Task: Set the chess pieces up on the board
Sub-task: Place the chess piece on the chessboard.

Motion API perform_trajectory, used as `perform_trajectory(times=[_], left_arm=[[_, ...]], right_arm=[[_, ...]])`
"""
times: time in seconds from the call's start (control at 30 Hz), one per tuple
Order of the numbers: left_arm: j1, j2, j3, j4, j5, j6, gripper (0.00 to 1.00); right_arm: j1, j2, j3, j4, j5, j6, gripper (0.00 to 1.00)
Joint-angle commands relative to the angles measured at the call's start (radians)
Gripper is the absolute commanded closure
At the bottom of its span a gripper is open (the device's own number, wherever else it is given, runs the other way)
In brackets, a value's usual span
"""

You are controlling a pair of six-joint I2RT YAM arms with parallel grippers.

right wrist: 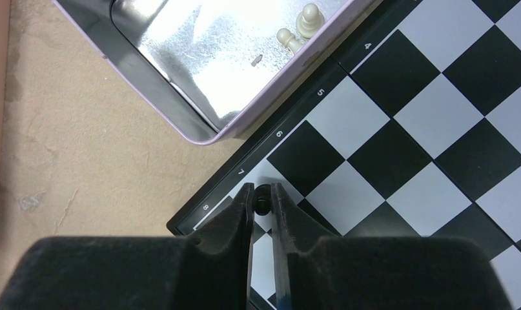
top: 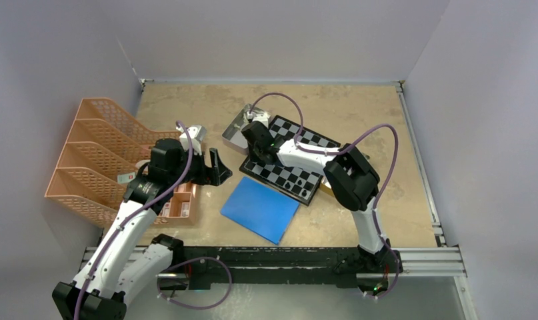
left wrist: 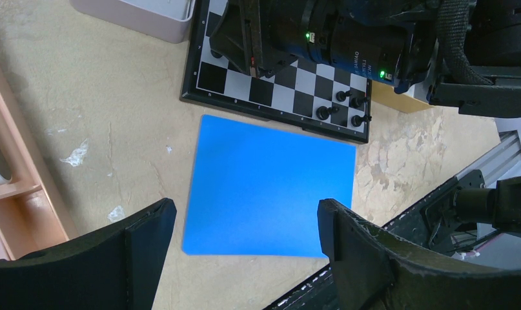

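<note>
Mottled beige stone-look table. Peach perforated-plastic file rack at its left side. Flat chessboard of glossy black and silvery-white checks, with a thin dark numbered border, lies mid-table. Plain blue square sheet just beside it. Shiny rectangular metal tin with lilac rim against the board's edge, holding two cream pieces. Left pincer spread wide, empty, left of the sheet. Right pincer nipped onto a tiny black chess piece at the board's corner, row 7. A few black pieces stand at another corner.

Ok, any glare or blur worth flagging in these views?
Right wrist: strong glare on the tin floor, board checks sharp. Left wrist: even light, blue sheet crisp. Top: soft, even light; chess pieces barely resolved.
</note>
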Motion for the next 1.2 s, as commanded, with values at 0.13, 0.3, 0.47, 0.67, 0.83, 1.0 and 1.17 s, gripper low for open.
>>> perform_trajectory(times=[0.13, 0.3, 0.47, 0.67, 0.83, 1.0, 1.17], left_arm=[[-0.002, -0.014, 0.007, 0.021, 0.002, 0.004, 0.19], [-0.003, -0.012, 0.007, 0.021, 0.002, 0.004, 0.19], [-0.003, -0.011, 0.008, 0.021, 0.002, 0.004, 0.19], [-0.002, -0.009, 0.006, 0.021, 0.002, 0.004, 0.19], [-0.003, -0.006, 0.007, 0.021, 0.003, 0.004, 0.19], [-0.002, -0.009, 0.007, 0.018, -0.01, 0.0, 0.19], [-0.003, -0.008, 0.007, 0.02, -0.007, 0.0, 0.19]], right_arm=[[0.012, -0.006, 0.035, -0.029, 0.006, 0.005, 0.77], [0.012, -0.014, 0.04, -0.032, 0.007, 0.012, 0.72], [0.012, -0.043, 0.041, -0.038, 0.014, 0.032, 0.65], [0.011, -0.107, 0.027, -0.085, 0.031, 0.044, 0.62], [0.012, -0.189, -0.008, -0.095, 0.077, 0.072, 0.62], [0.01, -0.276, -0.058, -0.103, 0.128, 0.095, 0.63], [-0.005, -0.349, -0.122, -0.147, 0.208, 0.166, 0.66]])
